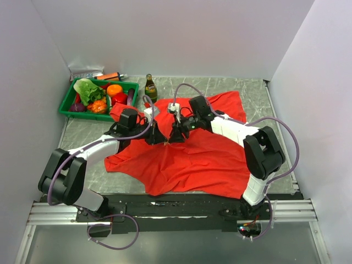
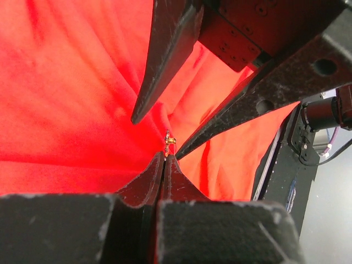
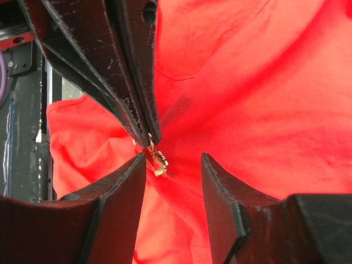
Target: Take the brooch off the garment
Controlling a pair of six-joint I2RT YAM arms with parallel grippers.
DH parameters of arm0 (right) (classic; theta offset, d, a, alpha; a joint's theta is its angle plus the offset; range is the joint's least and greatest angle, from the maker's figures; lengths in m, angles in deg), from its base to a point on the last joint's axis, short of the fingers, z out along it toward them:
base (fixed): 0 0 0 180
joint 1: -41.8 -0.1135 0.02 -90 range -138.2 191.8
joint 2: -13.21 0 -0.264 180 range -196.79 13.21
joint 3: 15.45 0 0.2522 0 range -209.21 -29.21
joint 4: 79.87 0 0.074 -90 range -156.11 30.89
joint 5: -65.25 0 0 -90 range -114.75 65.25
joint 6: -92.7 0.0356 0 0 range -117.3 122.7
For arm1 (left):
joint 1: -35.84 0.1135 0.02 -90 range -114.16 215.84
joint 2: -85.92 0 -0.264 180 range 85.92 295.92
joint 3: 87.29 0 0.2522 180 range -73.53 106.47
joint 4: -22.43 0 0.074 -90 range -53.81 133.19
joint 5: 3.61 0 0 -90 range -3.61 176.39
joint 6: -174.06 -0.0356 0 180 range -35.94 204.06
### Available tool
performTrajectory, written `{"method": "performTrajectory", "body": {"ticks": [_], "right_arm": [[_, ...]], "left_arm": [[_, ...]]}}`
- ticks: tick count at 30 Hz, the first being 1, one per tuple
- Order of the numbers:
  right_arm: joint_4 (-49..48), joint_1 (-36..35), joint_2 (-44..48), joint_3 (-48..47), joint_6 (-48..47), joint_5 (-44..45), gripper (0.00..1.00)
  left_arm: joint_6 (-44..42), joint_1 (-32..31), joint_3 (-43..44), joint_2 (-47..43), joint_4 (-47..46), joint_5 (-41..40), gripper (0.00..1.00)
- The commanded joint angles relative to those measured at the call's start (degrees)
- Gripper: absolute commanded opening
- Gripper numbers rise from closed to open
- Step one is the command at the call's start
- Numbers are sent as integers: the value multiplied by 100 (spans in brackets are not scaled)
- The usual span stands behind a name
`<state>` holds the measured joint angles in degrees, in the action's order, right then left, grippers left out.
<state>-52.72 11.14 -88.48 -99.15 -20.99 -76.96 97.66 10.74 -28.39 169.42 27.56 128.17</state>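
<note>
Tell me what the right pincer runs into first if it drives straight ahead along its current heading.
The right pincer, open, would probably first meet the brooch just off its fingertips, then the garment bunched behind it; depth is hard to judge.

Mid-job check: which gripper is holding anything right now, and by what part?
The left gripper, jaws shut, apparently pinches the brooch by its end, at the garment; the right gripper is open around it, holding nothing.
</note>
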Motion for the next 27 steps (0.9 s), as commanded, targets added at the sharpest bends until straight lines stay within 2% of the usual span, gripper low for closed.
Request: {"method": "performTrajectory", "body": {"ticks": [1,5,14,22,27], "right_arm": [[208,-63,-70,-302,-330,-255,50],[419,-72,-97,-363,-558,-325,48],[639,-107,-211,-522,-796,-308,34],[823,-116,-211,-557,-1007,-387,34],[841,-125,-228,-600,-1077,-326,30]], "left_arm": [[-95,5,302,78,-70,217,1],[-104,5,337,96,-69,225,1],[-104,5,398,175,-43,269,1],[-113,23,425,210,1,269,1],[-86,32,425,236,-8,278,1]]}}
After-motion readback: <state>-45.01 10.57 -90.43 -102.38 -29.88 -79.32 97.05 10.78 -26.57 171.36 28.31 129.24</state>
